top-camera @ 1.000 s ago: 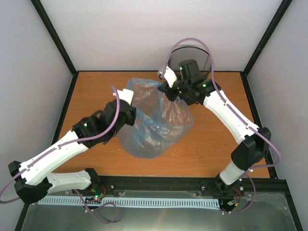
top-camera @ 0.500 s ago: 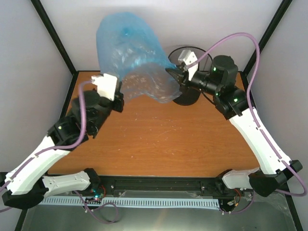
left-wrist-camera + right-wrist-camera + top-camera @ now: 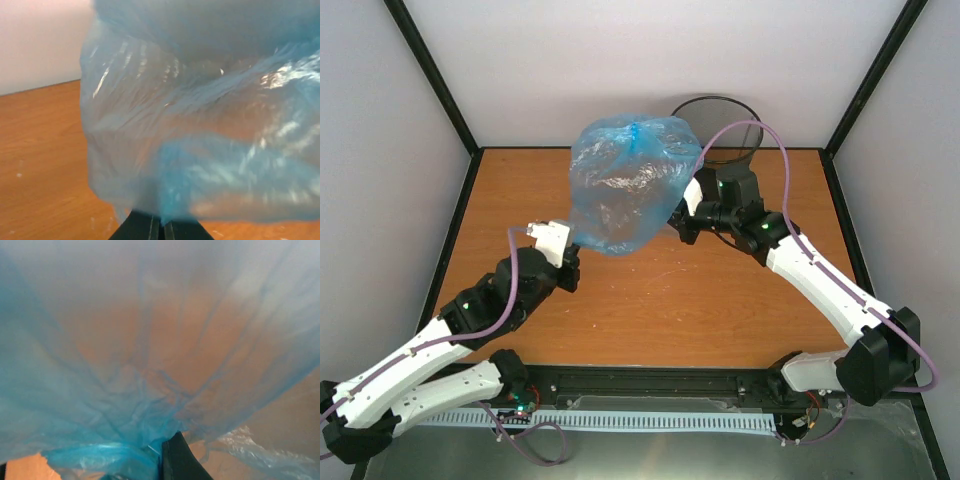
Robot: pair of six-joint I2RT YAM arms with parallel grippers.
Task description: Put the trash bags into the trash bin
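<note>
We see 2 grippers pinched shut on the trash bag (image 3: 625, 185) (ballooned aloft): left gripper (image 3: 570, 248) at its 7 o'clock edge, right gripper (image 3: 677, 218) at 4; trash bin (image 3: 738, 118) behind at 1 o'clock.

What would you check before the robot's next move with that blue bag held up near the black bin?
1. The left tool shut on the trash bag: ok.
2. The right tool shut on the trash bag: ok.
3. Trash bag lifted off the table: ok.
4. The trash bin upright at the back: ok.
5. Trash bag above the bin's opening: not ok, it hangs beside the bin, toward the left arm's side.
6. Which way the bag's mouth faces: cannot tell.
</note>
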